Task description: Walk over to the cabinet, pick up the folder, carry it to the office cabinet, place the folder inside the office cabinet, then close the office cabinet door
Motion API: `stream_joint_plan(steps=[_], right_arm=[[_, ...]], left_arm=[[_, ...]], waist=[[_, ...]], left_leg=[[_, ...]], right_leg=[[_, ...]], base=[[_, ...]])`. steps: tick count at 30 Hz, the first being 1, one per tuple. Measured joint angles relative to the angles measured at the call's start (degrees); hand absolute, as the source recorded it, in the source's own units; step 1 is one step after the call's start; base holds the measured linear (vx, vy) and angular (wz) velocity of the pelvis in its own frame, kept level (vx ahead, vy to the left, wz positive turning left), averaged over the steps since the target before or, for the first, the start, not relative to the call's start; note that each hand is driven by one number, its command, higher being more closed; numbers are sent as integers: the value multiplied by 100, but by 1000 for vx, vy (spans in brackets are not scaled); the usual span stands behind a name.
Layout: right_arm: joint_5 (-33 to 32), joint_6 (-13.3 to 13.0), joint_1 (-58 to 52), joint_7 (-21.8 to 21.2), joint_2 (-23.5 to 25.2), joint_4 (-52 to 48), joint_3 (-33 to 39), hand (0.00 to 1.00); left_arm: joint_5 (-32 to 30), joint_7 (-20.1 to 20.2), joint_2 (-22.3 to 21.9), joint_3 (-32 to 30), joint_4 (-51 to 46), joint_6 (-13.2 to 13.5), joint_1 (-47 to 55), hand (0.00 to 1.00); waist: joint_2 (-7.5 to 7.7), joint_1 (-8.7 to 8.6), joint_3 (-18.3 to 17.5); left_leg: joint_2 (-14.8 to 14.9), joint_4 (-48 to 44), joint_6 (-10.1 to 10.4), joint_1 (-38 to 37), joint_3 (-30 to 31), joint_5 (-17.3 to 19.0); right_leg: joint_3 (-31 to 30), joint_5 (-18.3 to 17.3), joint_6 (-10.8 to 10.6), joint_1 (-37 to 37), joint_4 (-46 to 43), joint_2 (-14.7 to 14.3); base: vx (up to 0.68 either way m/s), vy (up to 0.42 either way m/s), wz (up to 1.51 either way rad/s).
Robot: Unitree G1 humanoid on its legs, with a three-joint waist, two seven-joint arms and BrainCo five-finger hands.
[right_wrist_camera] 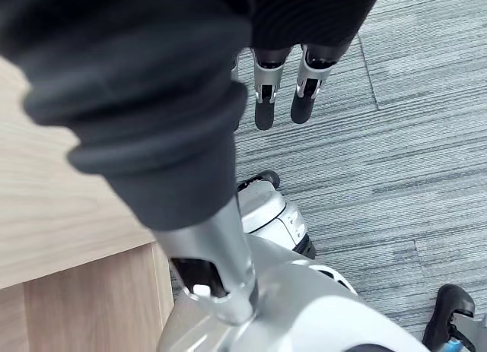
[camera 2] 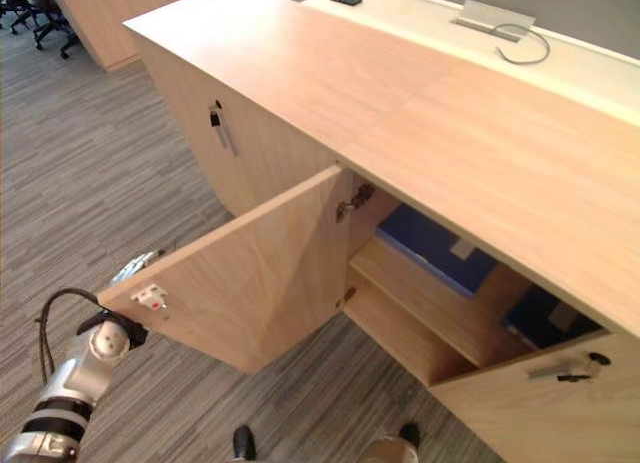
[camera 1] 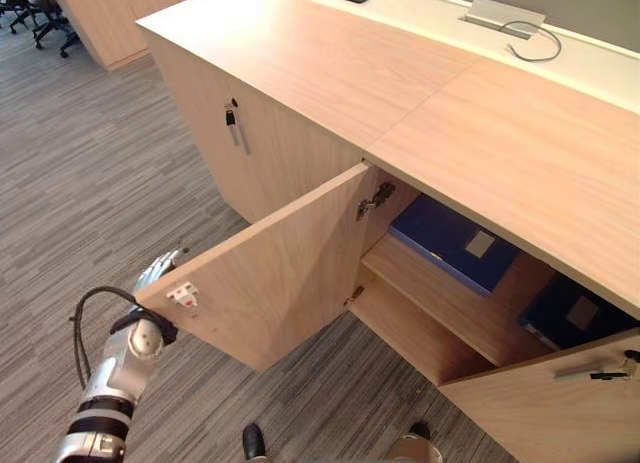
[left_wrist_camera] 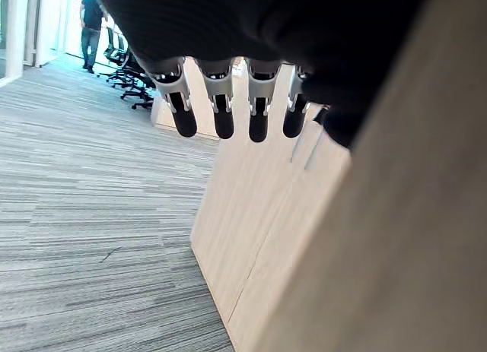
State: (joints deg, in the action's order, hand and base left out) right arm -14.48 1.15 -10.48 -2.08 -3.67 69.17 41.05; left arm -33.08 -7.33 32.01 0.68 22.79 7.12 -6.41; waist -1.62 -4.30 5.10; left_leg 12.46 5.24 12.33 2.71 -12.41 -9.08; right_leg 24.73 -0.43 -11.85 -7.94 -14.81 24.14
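The office cabinet [camera 1: 500, 153] stands with both doors swung out; a blue folder [camera 1: 455, 243] lies flat on the shelf [camera 1: 440, 293] inside, and a second blue folder [camera 1: 570, 313] sits further right, so the placing step looks done, though I cannot tell which one was carried; the left hand [camera 1: 160, 268] is at the outer edge of the left door [camera 1: 270, 283], on its far face, fingers [left_wrist_camera: 221, 101] straight and wrapped round nothing, apparently set to push; the right hand [right_wrist_camera: 285, 86] hangs loose and empty over the carpet [right_wrist_camera: 396, 139]; the likely trouble is that flat fingers so near the free edge slide off as the door turns, leaving it ajar; a hard shove could slam it on the hinge [camera 1: 375, 198]; the right door [camera 1: 550, 403] is open too, so shutting one leaf alone would leave the cabinet open
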Motion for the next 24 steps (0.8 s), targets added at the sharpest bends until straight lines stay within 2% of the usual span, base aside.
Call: stream_joint_plan(steps=[3, 8, 13, 17, 21, 24], right_arm=[[1, -17, -9, 1, 4, -110, -23, 0], [99, -55, -15, 7, -29, -211, -254, 0], [218, -70, -18, 38, -68, -214, -454, 0], [224, -69, -6, 54, -60, -214, -517, 0], [233, -58, 15, 64, -29, -206, -686, 0], [231, -58, 27, 90, -34, -206, -738, 0]], left_arm=[[-21, -14, -60, 238, -257, 188, 309, 0], [11, -15, -537, 311, -327, 444, 653, 0], [41, 8, -831, 310, -249, 399, 795, 0], [167, 43, -1142, 353, 79, 230, 899, 0], [264, 174, -1387, 447, 262, 137, 1080, 0], [347, 259, -1549, 547, 343, 120, 1134, 0]], waist=[[2, 40, -1], [18, 93, -101], [40, 80, -104], [47, 66, -113], [156, 41, -161], [164, 28, -165]], left_leg=[[-4, 1, -3, -73, 1, -1], [-3, 2, -2, -79, 13, 2], [3, 3, -1, -77, 14, 3], [34, 2, 0, -70, -1, 1], [77, 0, 1, -87, -18, 2], [89, 0, 1, -98, -26, 2]], right_leg=[[10, 7, 11, 104, 70, -8], [16, 1, 27, 143, 151, -27], [18, 34, 39, 199, 248, -57], [23, 105, 33, 210, 353, -125], [38, 123, 31, 252, 445, -193], [43, 124, 31, 270, 460, -207]], base=[[0, 0, 0], [0, 0, 0], [0, 0, 0], [30, -4, -3], [37, -6, -2], [0, 0, 0]])
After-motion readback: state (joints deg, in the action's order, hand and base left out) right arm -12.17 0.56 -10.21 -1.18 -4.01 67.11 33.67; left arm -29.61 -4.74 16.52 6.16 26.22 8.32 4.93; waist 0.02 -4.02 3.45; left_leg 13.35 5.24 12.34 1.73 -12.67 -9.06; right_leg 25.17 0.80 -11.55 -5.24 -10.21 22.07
